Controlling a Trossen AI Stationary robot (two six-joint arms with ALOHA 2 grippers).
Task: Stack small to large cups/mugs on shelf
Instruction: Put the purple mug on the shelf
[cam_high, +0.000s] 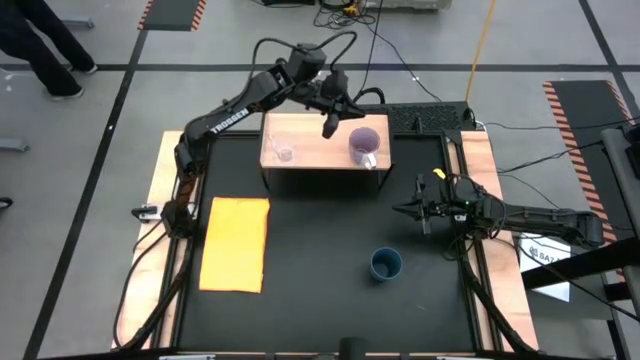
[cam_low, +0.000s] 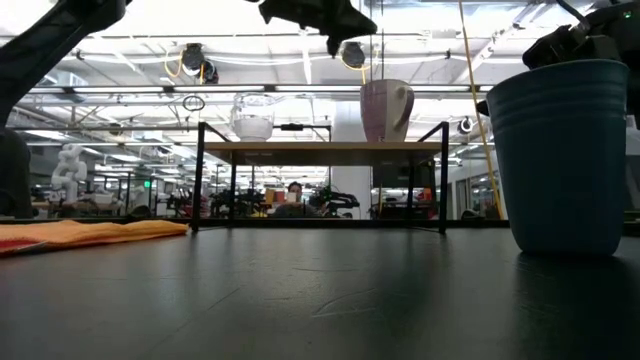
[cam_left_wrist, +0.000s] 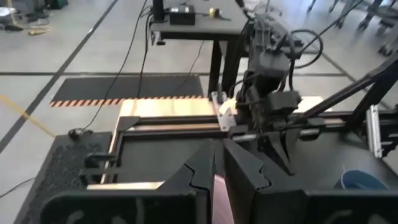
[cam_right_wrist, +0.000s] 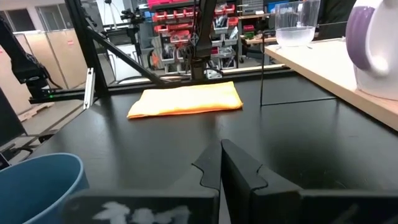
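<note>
The light-wood shelf stands at the table's far middle on thin black legs. On it stand the tiny clear glass cup, toward its left end, and the light purple mug, toward its right end; both also show in the low view, the glass cup and the mug. The dark teal-blue cup stands upright on the table, near right. My left gripper hangs shut above the shelf, between glass cup and mug. My right gripper is shut and empty, to the right beyond the teal cup.
A flat yellow-orange mat lies on the table's left half. The black table top between mat and teal cup is bare. Cables and a dark box lie behind the shelf's right end. A person's legs show far left on the floor.
</note>
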